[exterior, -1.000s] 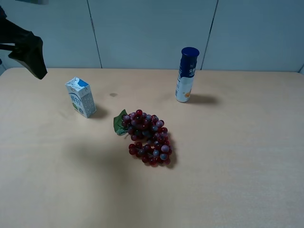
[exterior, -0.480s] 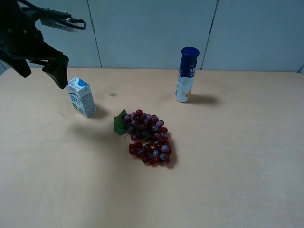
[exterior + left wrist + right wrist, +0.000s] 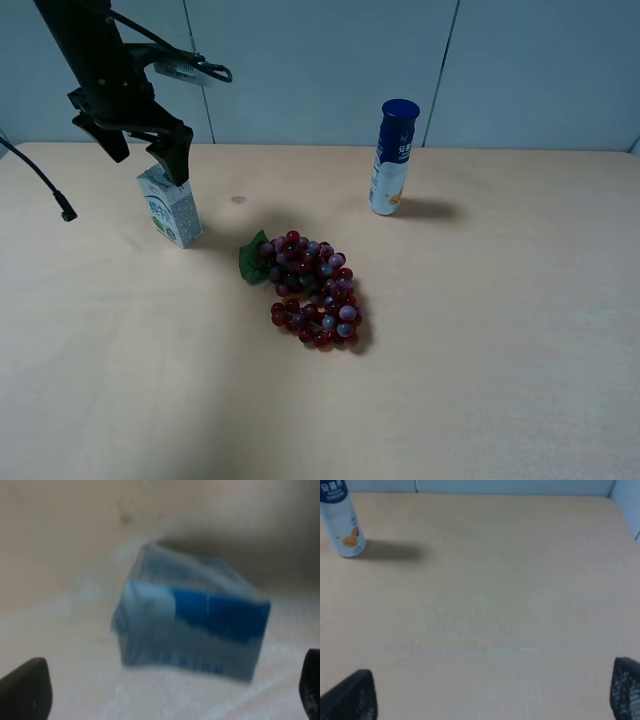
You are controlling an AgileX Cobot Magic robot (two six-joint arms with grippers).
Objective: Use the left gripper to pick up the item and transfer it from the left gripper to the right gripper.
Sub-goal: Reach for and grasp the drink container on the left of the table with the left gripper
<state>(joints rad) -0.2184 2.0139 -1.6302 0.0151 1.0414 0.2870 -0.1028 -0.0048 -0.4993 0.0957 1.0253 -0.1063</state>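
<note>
Jaws spread wide, the black two-finger left gripper (image 3: 145,160) hung close over the small white, blue-printed gabled drink carton (image 3: 170,212) standing upright on the pale table (image 3: 480,380), the black right gripper (image 3: 487,695) likewise open and empty, and an off-centre descent could have toppled it.

The high camera gives a bright, even picture. Soft light comes from above and a bit to the left, so the tube (image 3: 392,160) and the grape bunch (image 3: 310,290) drop short grey shadows to their right on the pale table (image 3: 500,380). The left wrist picture is very blurry: the drink carton (image 3: 192,630) is a smeared blue and white shape with fuzzy edges. The right wrist picture is a little soft, and the tube has a dark, fuzzy shadow beside it
</note>
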